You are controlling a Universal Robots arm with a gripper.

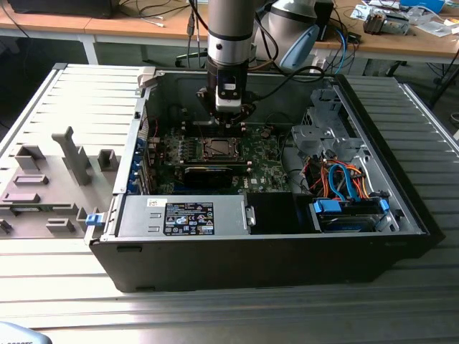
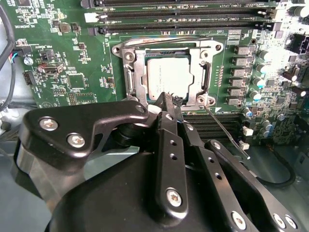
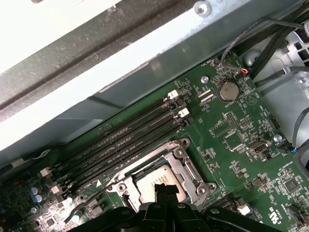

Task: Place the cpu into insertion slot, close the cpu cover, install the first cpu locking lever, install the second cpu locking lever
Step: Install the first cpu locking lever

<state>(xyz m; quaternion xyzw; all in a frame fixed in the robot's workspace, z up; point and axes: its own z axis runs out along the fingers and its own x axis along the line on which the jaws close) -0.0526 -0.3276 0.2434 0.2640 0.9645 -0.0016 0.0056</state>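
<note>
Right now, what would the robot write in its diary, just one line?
pincer: shut, tips at socket edge | cpu: lying in insertion slot | cpu cover: down around chip | lever: sticking out loose

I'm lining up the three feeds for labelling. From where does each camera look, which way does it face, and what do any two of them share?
Exterior view: stands off the arm, raised, looking down into the open computer case; shows the arm and gripper over the green board.
Second wrist view: rides on the arm, looking down past the black gripper at the cpu seated in the insertion slot.
First wrist view: rides on the arm, looking along the board toward the case wall; the gripper shows.
Both wrist views share the cpu.
</note>
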